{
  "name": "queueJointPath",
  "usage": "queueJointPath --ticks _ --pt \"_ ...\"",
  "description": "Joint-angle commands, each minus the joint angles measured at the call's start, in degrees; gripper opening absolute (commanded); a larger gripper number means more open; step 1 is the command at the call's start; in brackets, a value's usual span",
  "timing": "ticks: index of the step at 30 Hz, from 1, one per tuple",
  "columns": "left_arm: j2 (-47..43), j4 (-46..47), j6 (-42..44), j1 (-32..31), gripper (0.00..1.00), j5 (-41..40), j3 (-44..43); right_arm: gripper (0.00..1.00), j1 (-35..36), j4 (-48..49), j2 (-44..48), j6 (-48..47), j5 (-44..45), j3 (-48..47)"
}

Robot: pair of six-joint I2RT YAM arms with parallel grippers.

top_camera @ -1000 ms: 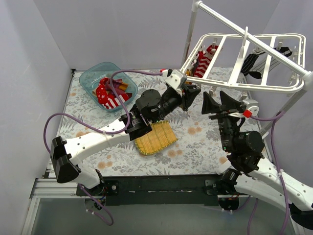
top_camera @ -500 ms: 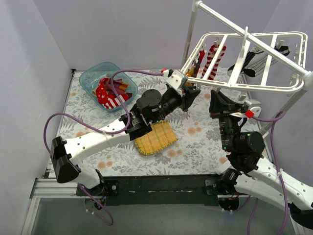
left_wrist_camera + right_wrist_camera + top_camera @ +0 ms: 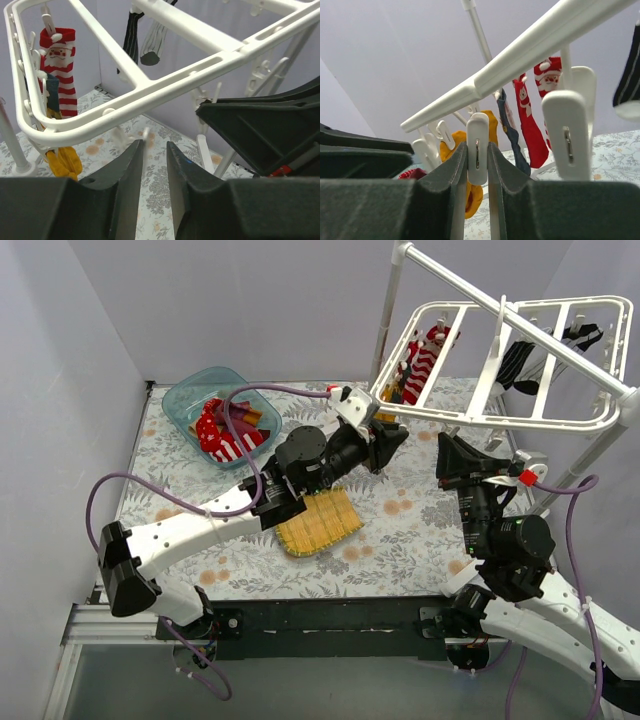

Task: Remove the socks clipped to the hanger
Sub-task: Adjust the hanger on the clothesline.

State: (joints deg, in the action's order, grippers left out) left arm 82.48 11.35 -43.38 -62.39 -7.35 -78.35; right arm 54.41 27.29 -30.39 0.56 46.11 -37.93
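Hanger (image 3: 500, 412) of white plastic grid, tilted above a floral desk (image 3: 400, 540), with both arms reaching up beneath its near rail.

The left fingers (image 3: 131, 175) are a narrow gap apart with nothing between them. The rail crosses just above their tips, and a blurred clip (image 3: 148, 134) dangles just past the gap. Up and to the left of these fingers, a striped Santa sock (image 3: 61, 75) in red and white hangs clipped at a corner. A mustard yellow sock (image 3: 65, 162) hangs below it. Black-and-white socks (image 3: 145, 37) hang beyond the far crossbar, high above the fingertips.

The right fingers (image 3: 455, 175) are closed on a white clip (image 3: 477, 147) hanging from the rail, pressing it from both sides. A second clip (image 3: 570, 135) hangs just to their right. Beyond the fingertips hang a dark blue sock (image 3: 512, 140) and a red sock (image 3: 531, 135).

From above, well to the left of both pairs of fingers, a clear teal tub (image 3: 178, 405) on the desk holds loose socks (image 3: 222, 435), red and striped. A yellow woven mat (image 3: 318, 522) lies on the desk below the left fingers.
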Motion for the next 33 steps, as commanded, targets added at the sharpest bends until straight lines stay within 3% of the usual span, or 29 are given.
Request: queueJointPath --ticks 1,8,11,12,15,21,25,29,33 --pt "-7.41 -2.12 -3.02 -0.45 0.29 3.83 -0.84 0.08 -0.01 -3.03 0.86 1.99 2.76 -1.18" --pt "-12.95 -6.34 -6.98 -0.28 0.41 4.38 -3.03 0.07 -0.1 -3.64 0.77 2.34 2.67 -1.71" --pt "-10.51 -10.46 -9.52 2.61 0.45 2.08 -7.51 0.07 -0.01 -3.91 0.86 2.34 2.76 -1.88" --pt "-9.19 -14.39 -11.01 6.54 0.45 2.6 -12.13 0.06 -0.01 -4.0 1.03 2.43 2.85 -1.88" --pt "-2.34 -18.12 -18.13 17.95 0.47 13.74 -18.92 0.06 -0.01 -4.08 1.12 2.52 2.94 -2.06" --pt "12.93 -18.21 -22.88 29.41 0.56 31.22 -31.06 0.06 -0.01 -5.23 0.95 3.05 3.11 -3.2" --pt "20.52 -14.61 -26.57 33.29 0.65 41.7 -36.6 0.06 -0.01 -6.1 0.86 3.13 3.11 -4.08" --pt "28.25 -16.1 -29.13 34.79 0.66 48.56 -46.52 0.06 -0.01 -6.54 0.86 3.13 2.94 -4.6" --pt "31.6 -12.33 -33.17 34.79 0.68 52.88 -48.21 0.05 -0.01 -6.55 0.68 3.22 3.02 -4.7"
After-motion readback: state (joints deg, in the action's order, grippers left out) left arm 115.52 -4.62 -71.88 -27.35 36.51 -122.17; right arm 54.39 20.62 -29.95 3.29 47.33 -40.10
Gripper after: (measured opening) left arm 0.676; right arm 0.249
